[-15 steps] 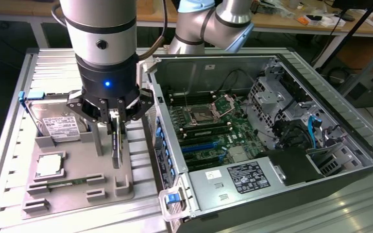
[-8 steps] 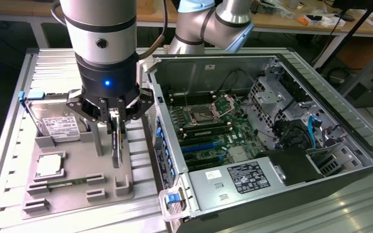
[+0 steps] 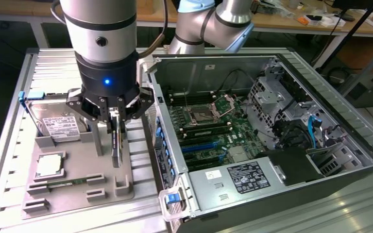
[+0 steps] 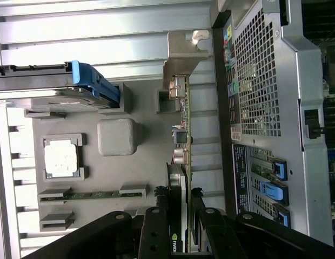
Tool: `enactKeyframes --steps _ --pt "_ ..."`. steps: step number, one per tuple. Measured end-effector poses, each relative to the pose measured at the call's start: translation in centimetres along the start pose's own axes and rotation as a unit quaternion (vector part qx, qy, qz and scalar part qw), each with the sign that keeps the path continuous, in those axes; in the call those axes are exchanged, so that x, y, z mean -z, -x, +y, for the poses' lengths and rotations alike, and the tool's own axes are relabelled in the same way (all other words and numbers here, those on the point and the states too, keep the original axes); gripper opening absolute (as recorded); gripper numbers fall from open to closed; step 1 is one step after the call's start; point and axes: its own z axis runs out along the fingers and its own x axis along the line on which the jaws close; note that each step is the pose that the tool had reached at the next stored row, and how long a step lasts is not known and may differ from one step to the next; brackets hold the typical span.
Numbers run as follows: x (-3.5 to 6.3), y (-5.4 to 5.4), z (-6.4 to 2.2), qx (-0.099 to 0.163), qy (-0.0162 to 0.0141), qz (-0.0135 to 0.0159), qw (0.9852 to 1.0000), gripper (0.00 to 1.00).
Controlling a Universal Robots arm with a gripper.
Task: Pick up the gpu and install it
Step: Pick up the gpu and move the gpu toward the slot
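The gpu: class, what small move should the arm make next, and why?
Probably a short, straight lift. The gripper looks closed on the gpu, which hangs on edge above the grey holder beside the open computer case; pulling straight up should help it clear the case wall on the way in.

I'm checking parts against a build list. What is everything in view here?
gpu: one, dark, held on edge above the tray, between the jaws.
hard drive: one, silver with a white label, on the tray, to the exterior view's left of the gripper.
processor: one, silver, in a tray pocket.
RAM stick: one, green, in a tray slot beside the processor.
tray: one, grey, beside the case.
computer case: one, grey, open, on the exterior view's right.
gripper: one, black, jaws closed on the gpu.
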Motion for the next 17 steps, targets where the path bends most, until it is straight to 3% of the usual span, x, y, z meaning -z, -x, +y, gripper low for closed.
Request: enactKeyframes --steps 17 --pt "0.4 0.01 0.02 0.0 -0.0001 0.0001 1.0 0.27"
